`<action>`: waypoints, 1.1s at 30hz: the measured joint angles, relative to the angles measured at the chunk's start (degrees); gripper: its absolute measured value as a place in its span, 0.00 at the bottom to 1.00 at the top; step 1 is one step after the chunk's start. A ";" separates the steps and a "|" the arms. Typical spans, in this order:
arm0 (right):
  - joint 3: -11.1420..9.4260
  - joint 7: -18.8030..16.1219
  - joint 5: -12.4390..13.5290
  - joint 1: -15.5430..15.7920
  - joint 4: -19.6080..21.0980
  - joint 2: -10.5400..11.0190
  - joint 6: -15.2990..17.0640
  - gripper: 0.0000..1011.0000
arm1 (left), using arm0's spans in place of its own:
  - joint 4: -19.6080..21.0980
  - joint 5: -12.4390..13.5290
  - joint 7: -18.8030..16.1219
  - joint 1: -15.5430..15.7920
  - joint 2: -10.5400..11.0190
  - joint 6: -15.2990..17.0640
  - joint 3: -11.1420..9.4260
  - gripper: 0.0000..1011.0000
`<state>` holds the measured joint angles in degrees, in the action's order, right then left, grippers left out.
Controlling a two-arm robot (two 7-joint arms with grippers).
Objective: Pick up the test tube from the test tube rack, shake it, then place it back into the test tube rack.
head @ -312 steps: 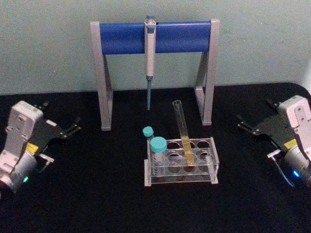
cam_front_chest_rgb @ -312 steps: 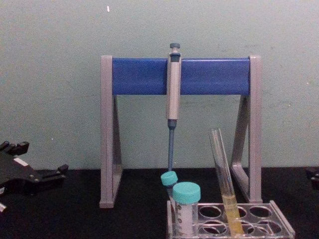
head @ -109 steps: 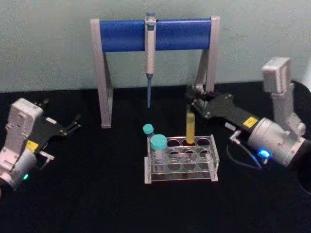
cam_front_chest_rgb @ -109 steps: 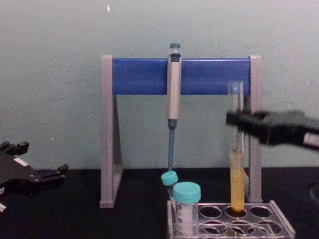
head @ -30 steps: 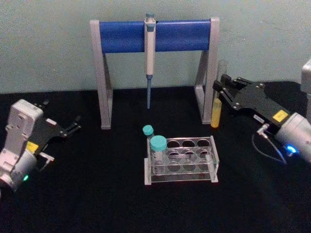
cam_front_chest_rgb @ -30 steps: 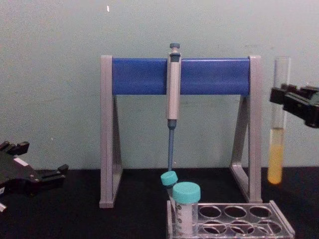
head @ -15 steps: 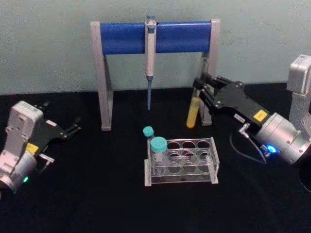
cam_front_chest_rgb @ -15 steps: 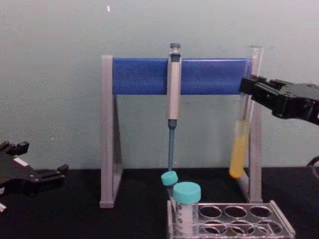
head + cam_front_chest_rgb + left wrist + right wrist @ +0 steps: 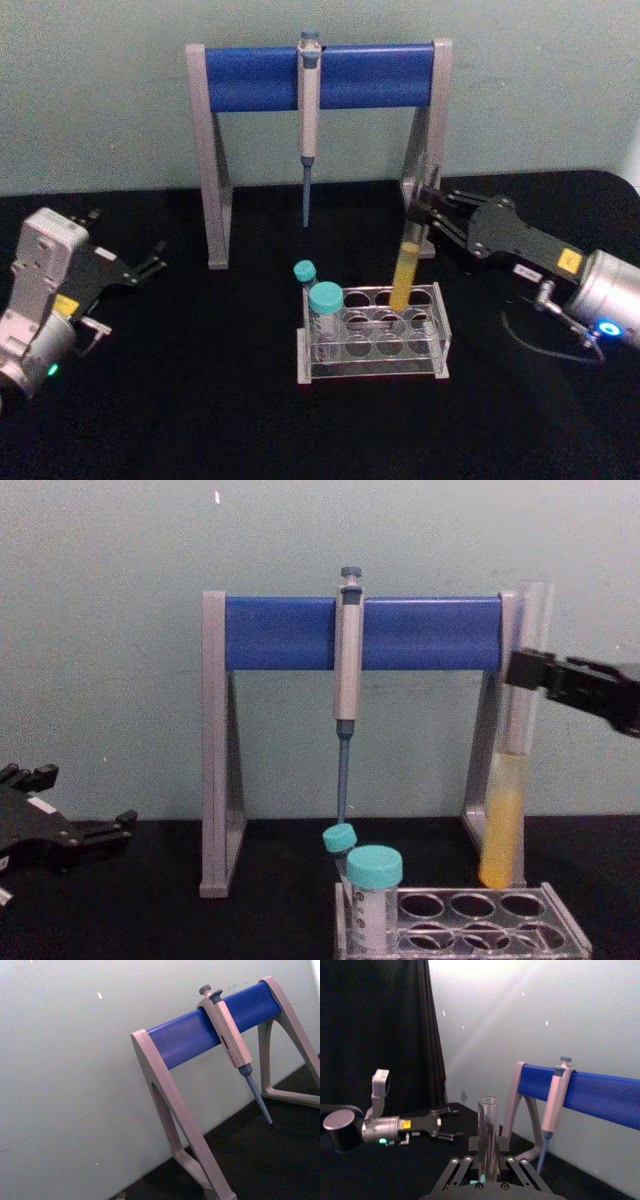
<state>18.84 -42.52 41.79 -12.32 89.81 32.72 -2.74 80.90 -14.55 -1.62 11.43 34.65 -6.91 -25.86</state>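
From the head view, the right gripper [image 9: 424, 214] reaches in from the right, and its fingers are closed round the upper part of the test tube [image 9: 407, 265]. The tube is tilted, its top leaning back and to the right. Its yellow-filled lower end is over the back row of the test tube rack [image 9: 372, 345]. I cannot tell whether the tip has entered a hole. Two teal-capped vials [image 9: 324, 300] stand at the rack's left end. Behind them the pipette [image 9: 308, 110] hangs from the pipette stand [image 9: 255, 78]. The left gripper [image 9: 140, 268] rests on the black table [image 9: 200, 400] far to the left, its fingers spread and holding nothing.

The left wrist view looks at the stand's blue bar and the hanging pipette.

In the right wrist view, the clear tube rises upright between the right gripper's fingers [image 9: 507, 1159], which pinch it on both sides. The left gripper lies farther off, its fingers apart.

In the chest view, the tube's rounded bottom sits just above the rack's top plate, near the rear right holes. The right gripper grips it high up, beside the stand's right leg.
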 joint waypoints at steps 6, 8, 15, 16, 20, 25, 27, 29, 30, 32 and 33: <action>-0.89 1.56 -0.88 1.30 1.17 3.38 -0.84 0.21 | 0.00 0.00 0.00 0.00 0.00 0.00 0.00 0.99; -0.97 2.54 -1.73 1.42 1.29 3.92 -1.24 0.21 | 0.00 0.00 0.00 0.00 0.00 0.00 0.00 0.99; -1.30 8.85 -7.62 0.95 0.51 3.35 -4.61 0.21 | 0.00 0.00 0.00 0.00 0.00 0.00 0.00 0.99; -1.30 9.41 -8.37 0.80 0.37 3.01 -4.97 0.21 | 0.00 0.00 0.00 0.00 0.00 0.00 0.00 0.99; -1.15 12.33 -11.56 -0.10 -0.44 0.86 -6.43 0.21 | 0.00 0.00 0.00 0.00 0.00 0.00 0.00 0.99; -0.62 14.38 -13.73 -1.77 -2.11 -2.81 -7.63 0.21 | 0.00 0.00 0.00 0.00 0.00 0.00 0.00 0.99; -0.48 14.57 -13.95 -2.18 -2.54 -3.81 -7.81 0.21 | 0.00 0.00 0.00 0.00 0.00 0.00 0.00 0.99; -0.28 14.51 -13.99 -2.63 -3.01 -5.03 -7.88 0.21 | 0.00 0.00 0.00 0.00 0.00 0.00 0.00 0.99; -0.21 14.35 -13.90 -2.76 -3.16 -5.38 -7.88 0.21 | 0.00 0.00 0.00 0.00 0.00 0.00 0.00 0.99; -0.07 13.29 -13.02 -3.06 -3.38 -6.30 -7.67 0.21 | 0.00 0.00 0.00 0.00 0.00 0.00 0.00 0.99; -0.01 12.84 -12.60 -3.11 -3.42 -6.56 -7.52 0.21 | 0.00 0.00 0.00 0.00 0.00 0.00 0.00 0.99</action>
<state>18.83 -29.68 29.18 -15.43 86.39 26.16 -10.26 80.90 -14.55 -1.62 11.43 34.65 -6.91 -25.86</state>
